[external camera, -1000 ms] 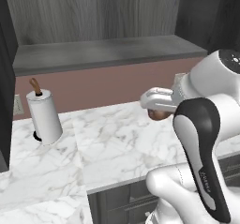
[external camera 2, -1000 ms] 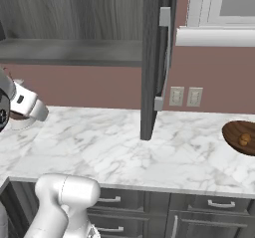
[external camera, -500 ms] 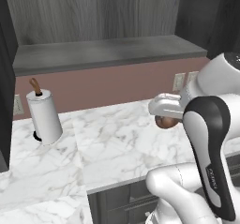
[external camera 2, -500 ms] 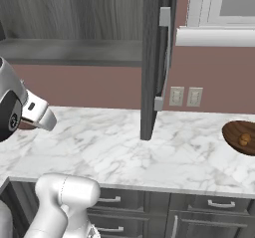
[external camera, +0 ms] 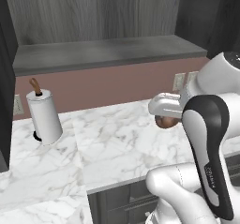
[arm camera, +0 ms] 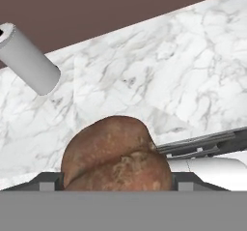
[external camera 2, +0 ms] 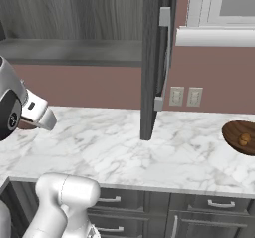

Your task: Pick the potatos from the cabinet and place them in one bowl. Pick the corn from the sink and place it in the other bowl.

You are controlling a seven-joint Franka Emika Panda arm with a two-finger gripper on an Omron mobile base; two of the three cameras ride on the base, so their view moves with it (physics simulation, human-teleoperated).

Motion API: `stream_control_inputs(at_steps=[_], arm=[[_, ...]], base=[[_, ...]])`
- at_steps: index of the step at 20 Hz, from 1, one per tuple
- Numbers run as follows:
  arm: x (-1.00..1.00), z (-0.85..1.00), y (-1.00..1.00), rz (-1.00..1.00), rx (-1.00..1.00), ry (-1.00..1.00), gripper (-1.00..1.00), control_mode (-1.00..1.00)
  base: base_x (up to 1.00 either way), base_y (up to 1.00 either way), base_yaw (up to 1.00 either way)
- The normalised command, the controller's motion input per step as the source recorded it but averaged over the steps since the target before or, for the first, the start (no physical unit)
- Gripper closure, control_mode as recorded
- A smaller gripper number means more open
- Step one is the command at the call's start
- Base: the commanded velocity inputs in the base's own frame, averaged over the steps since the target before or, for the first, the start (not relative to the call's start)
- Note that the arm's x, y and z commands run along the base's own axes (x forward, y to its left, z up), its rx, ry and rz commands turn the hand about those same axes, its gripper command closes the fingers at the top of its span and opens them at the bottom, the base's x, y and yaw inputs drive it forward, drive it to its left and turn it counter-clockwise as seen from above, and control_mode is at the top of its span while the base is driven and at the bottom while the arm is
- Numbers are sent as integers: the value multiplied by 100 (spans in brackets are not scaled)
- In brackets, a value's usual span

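My gripper (arm camera: 116, 179) is shut on a rounded reddish-brown potato (arm camera: 116, 153), which bulges between the two fingers. In the left base view the same potato (external camera: 165, 122) hangs under the white hand, above the marble counter (external camera: 117, 143). The dark brown wooden bowl (external camera 2: 232, 130) sits at the far right of the counter with an orange-brown potato (external camera 2: 244, 140) inside. The open cabinet has a bare grey shelf (external camera: 108, 52). The corn, the sink and the other bowl are out of view.
A white paper towel roll (external camera: 44, 117) stands at the counter's left, near the wall. The cabinet's dark open door (external camera 2: 154, 58) hangs over the counter between the hand and the bowl. Two wall outlets (external camera 2: 185, 96) sit behind it. Grey drawers (external camera 2: 174, 217) run below.
The hand with the potato has drifted a little to the right and down, away from the cabinet shelf. The grip has not changed.
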Motion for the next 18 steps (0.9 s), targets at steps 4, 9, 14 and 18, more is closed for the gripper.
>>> stream_control_inputs(at_steps=[4,9,14,18], arm=[[0,0,0,0,0,0,100,100],[0,0,0,0,0,0,100,100],[0,0,0,0,0,0,100,100],[0,0,0,0,0,0,100,100]], base=[[-25,3,0],[-100,5,-11],[-100,0,-14],[-51,-66,-3]])
